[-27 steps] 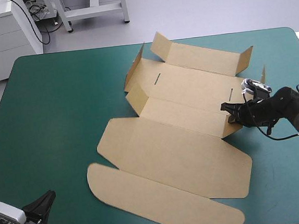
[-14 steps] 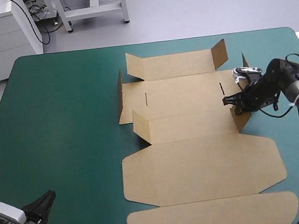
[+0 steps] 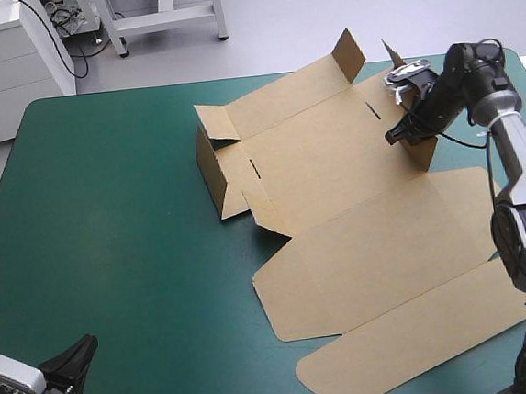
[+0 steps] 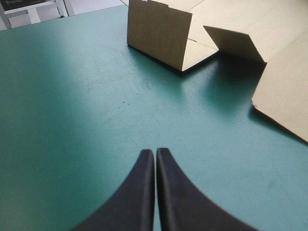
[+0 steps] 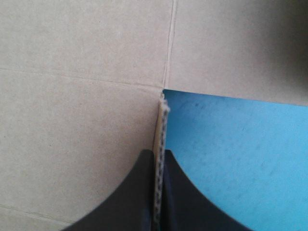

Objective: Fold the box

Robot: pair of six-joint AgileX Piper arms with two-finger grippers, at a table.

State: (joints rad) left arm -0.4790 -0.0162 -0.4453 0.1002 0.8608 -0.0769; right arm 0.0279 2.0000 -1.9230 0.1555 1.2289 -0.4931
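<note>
— Teal-green counter [image 3: 108,220], left to right?
— Left jaws pressed together, low over the near-left corner; box [image 3: 335,172] lies right of centre, walls partly raised, lid flat; right jaws pinch its board edge, seemingly a far-right flap.

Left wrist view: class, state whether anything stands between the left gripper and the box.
Nothing visible does. Only bare teal-green cover lies between the shut left gripper and the nearest raised wall of the box.
</note>
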